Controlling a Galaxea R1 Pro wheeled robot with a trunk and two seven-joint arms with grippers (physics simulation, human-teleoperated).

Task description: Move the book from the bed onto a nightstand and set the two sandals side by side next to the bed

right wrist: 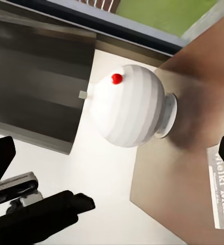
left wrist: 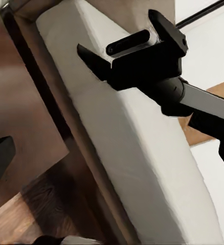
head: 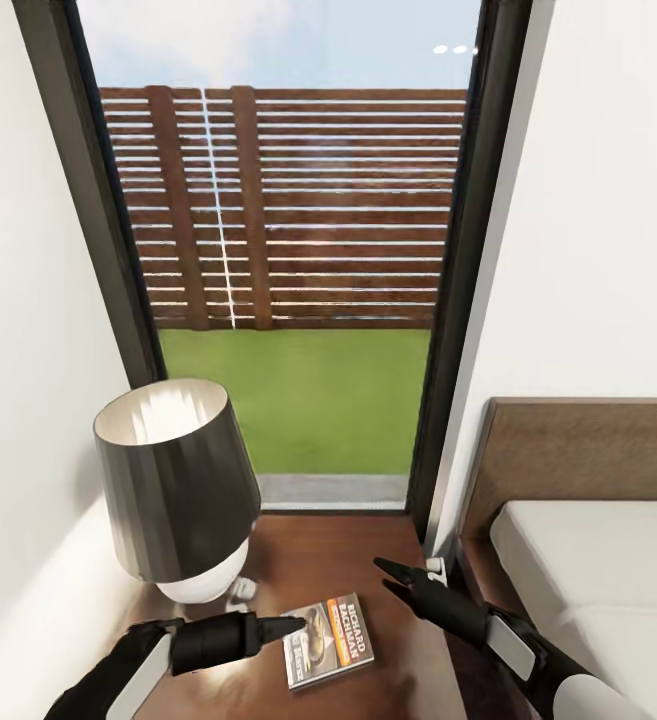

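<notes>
Glossy brown nightstand (head: 368, 560) | flat paperback book (head: 328, 640) atop | right hand (head: 393, 578) parted, empty | left hand (head: 288, 626) unclear

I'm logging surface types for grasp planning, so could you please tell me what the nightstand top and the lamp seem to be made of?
The dark brown nightstand top looks like glossy varnished wood: grain and soft reflections show. The lamp's round white ribbed base seems glazed ceramic, though smooth plastic is possible. Its dark grey shade looks like satin metal or stiff fabric.

Dark-shaded lamp (head: 178, 490), white base.
</notes>
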